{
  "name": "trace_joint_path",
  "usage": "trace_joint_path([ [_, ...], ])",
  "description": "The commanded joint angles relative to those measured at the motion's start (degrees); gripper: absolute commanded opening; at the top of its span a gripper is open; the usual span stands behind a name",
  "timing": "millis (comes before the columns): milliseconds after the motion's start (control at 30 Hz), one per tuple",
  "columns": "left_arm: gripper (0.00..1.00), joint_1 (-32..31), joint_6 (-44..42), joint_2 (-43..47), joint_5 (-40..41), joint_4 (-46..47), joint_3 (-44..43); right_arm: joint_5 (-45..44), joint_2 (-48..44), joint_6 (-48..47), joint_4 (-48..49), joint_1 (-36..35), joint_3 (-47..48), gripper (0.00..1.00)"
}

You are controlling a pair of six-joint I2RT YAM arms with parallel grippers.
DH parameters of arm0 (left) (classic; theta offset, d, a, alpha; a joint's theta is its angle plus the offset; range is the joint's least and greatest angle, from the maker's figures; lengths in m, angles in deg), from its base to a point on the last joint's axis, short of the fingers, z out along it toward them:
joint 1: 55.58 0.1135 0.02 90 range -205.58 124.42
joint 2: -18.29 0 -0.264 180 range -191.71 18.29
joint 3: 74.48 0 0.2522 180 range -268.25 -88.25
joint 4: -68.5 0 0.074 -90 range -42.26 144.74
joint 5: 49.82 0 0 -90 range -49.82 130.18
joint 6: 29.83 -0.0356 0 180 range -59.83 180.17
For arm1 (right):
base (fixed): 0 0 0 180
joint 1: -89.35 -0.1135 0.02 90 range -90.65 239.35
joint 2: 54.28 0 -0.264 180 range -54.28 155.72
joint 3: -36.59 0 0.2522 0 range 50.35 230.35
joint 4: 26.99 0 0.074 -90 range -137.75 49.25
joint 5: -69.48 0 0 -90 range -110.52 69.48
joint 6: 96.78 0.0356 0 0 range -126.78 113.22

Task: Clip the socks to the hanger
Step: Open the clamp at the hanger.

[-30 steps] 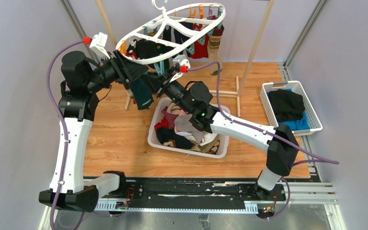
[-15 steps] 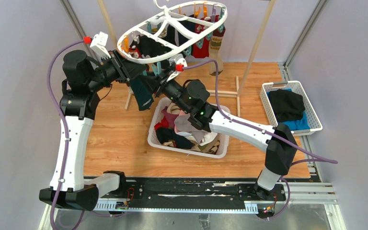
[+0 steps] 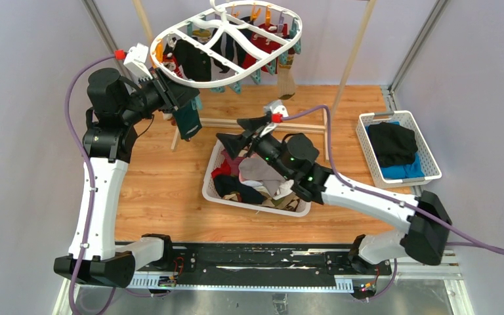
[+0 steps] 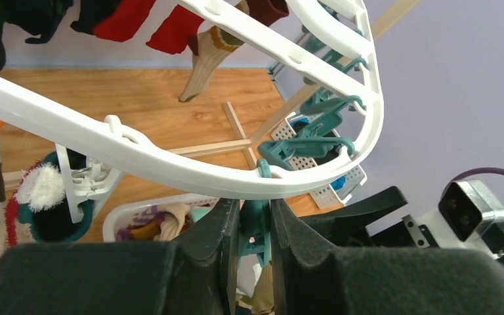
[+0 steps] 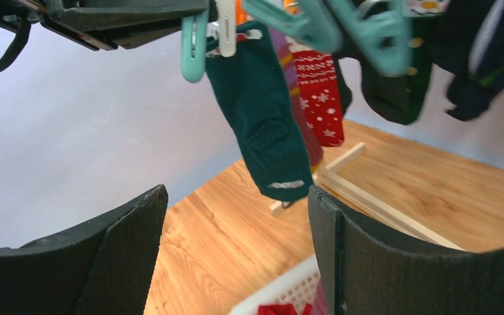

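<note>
Under the hanger [image 4: 170, 161], left claw [image 4: 254, 205] clenched one teal clothespin [image 4: 257, 226]; right-wrist view, unlike left-wrist view, showed one whole teal sock [image 5: 266, 125] hanging, right claw [image 5: 236, 190] released.

The left arm [image 3: 98, 190] goes up steeply from its base, bends at the elbow and reaches to its right. The left gripper [image 4: 254, 213] is closed — its two black fingers [image 4: 203, 243] press a teal clothespin [image 4: 256, 230] between them. The right arm [image 3: 367, 197] lies long and low, stretched to its left toward the middle. The right gripper [image 5: 236, 197] stands wide apart — nothing is between its fingers
</note>
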Motion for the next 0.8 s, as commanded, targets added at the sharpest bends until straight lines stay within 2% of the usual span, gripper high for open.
trace_joint_path([
  [0,0.15,-0.25,-1.38,0.48,0.5,0.13,-1.41,-3.16,-6.24,-0.94,-6.65,1.25,-5.27,0.78],
  [167,0.15,-0.23,-1.56,0.69,0.35,-0.38,-1.59,-0.81,-7.55,-4.39,-20.06,1.35,-7.2,0.77],
  [333,0.15,-0.23,-1.62,1.03,0.31,-0.76,-1.44,1.41,-4.91,-8.38,-30.27,1.35,-6.28,0.77],
  [567,0.14,-0.23,-2.03,1.12,0.31,-1.15,-1.24,-7.0,-2.2,-10.53,-37.71,1.52,-6.59,0.78],
  [667,0.14,-0.23,-2.39,1.04,0.22,-1.4,-1.31,-12.77,-3.82,-8.1,-43.32,1.8,-7.8,0.79],
  [767,0.14,-0.23,-2.22,0.94,-0.17,-1.35,-1.22,-12.94,-7.22,-3.81,-48.92,4.16,-10.25,0.81],
])
